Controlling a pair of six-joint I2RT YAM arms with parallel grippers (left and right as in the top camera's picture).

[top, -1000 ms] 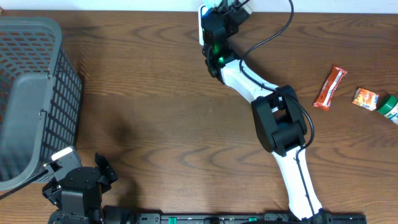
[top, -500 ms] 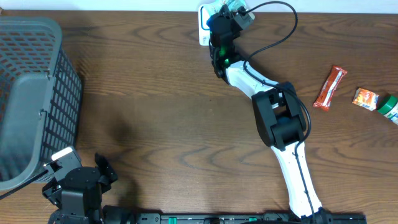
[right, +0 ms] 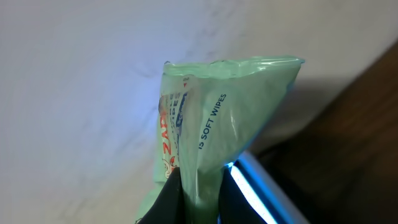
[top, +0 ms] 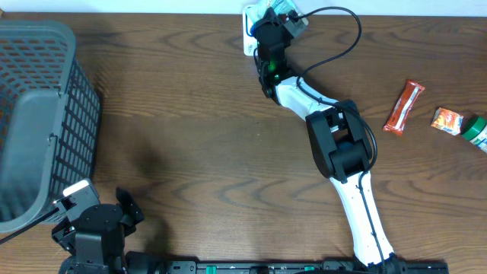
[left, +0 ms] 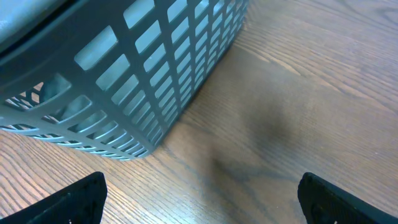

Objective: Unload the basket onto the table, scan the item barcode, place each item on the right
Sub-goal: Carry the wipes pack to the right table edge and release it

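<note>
Half-seen, covered and cropped
The pale green plastic wipes packet (right: 217,124) runs off the bottom of the wrist view, its lower end buried between the right gripper's (right: 199,202) dark fingers and its red lettering creased past reading. From above, that gripper covers most of the flat white device (top: 248,34) at the far edge. The grey plastic mesh basket (top: 76,106) is cropped at the left, and a small green item (top: 478,131) at the right.
</note>
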